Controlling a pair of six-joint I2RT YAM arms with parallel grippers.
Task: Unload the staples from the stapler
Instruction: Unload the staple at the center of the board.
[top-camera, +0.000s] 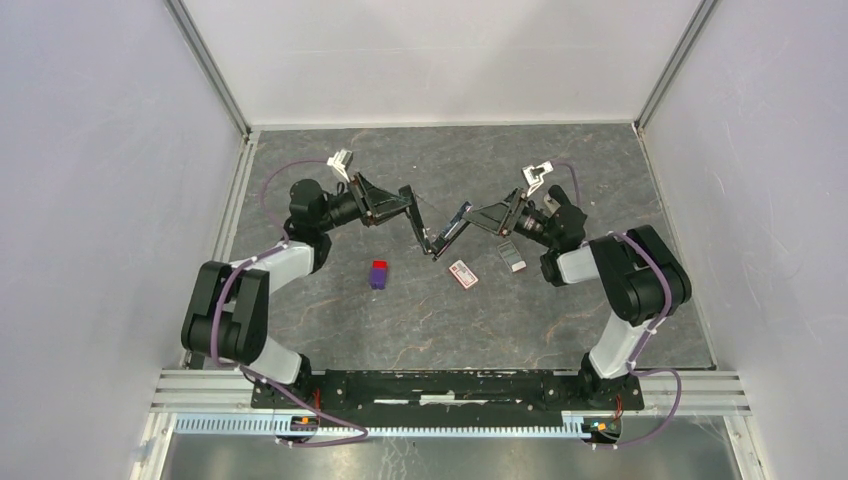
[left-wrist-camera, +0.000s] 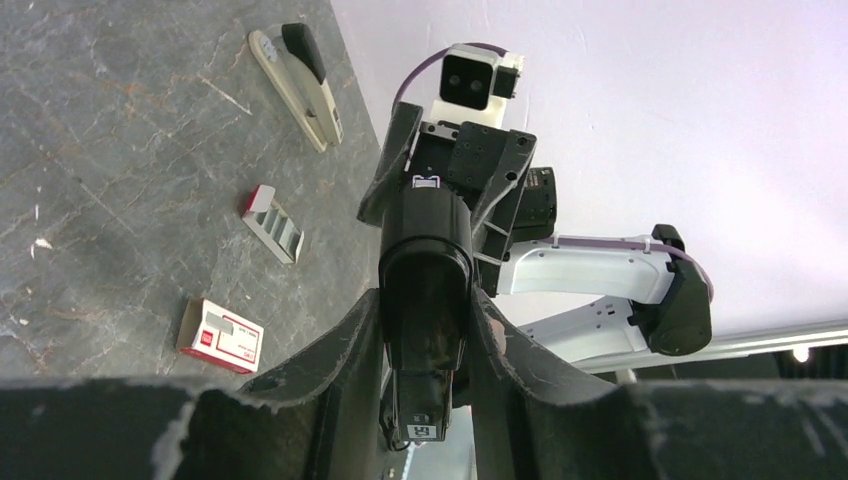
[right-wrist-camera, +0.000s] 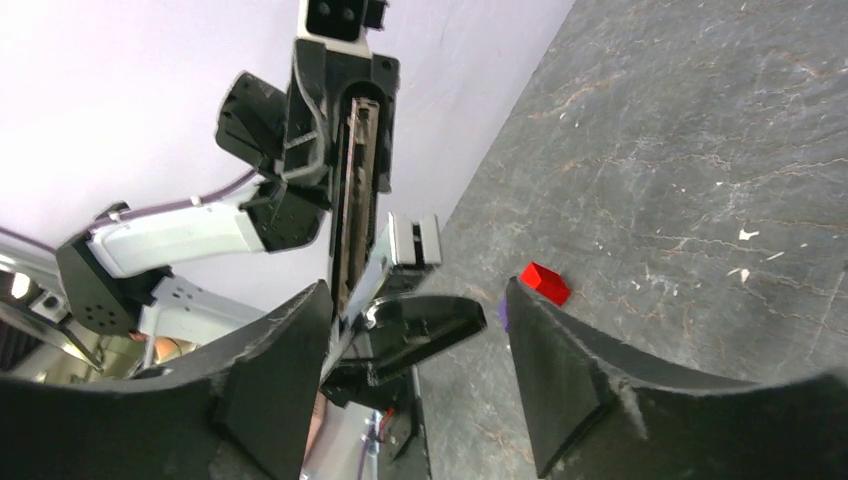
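Observation:
The black stapler (left-wrist-camera: 425, 270) hangs above the table's middle (top-camera: 450, 228), with my left gripper (left-wrist-camera: 425, 310) shut on its body. It is swung open. Its long magazine channel (right-wrist-camera: 355, 190) faces the right wrist view, and I cannot tell whether staples sit in it. Its glossy black cover (right-wrist-camera: 420, 330) lies between the fingers of my right gripper (right-wrist-camera: 418, 300), which is open: the cover sits close to the left finger, with a narrow gap to the right one. A small silvery ridged strip of staples (left-wrist-camera: 273, 222) lies on the table (top-camera: 512, 257).
A red-and-white little box (top-camera: 463, 273) lies just below the grippers. A red-and-purple block (top-camera: 378, 274) stands to the left. A beige stapler with a black end (left-wrist-camera: 300, 85) lies on the table near the right arm. Walls close in the grey tabletop (top-camera: 330, 330).

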